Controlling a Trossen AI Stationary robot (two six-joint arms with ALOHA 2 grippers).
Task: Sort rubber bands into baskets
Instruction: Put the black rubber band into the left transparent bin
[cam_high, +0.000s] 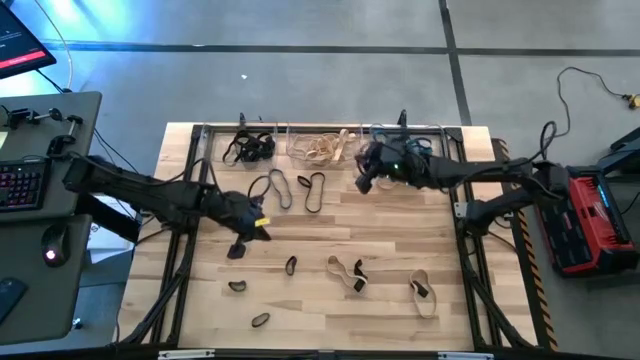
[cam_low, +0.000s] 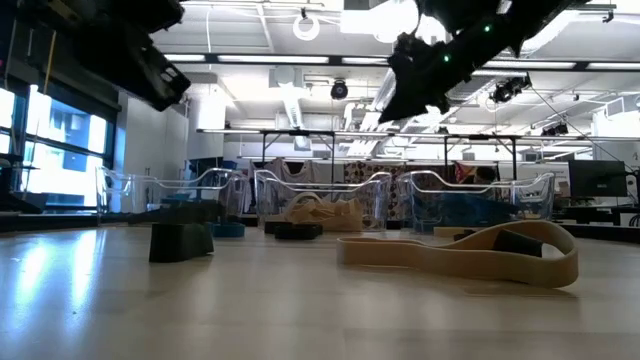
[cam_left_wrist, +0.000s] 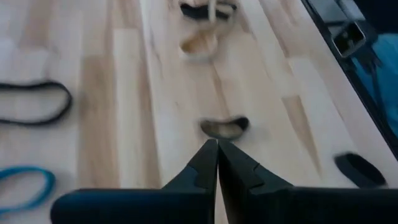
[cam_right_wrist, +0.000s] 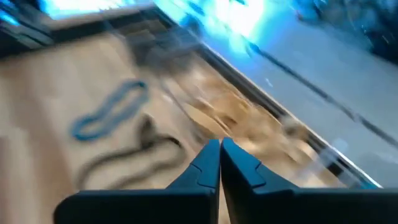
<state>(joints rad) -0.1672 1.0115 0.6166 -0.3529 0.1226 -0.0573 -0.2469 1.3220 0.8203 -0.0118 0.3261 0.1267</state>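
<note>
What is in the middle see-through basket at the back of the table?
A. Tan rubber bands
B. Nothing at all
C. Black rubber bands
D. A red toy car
A: in the high view the middle basket holds a heap of tan rubber bands, and the low view shows the same tan heap inside it, while the left basket holds black ones.

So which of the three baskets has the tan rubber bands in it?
The middle basket, between the other two along the table's far edge. It holds tan rubber bands; the left basket holds black ones.
</note>
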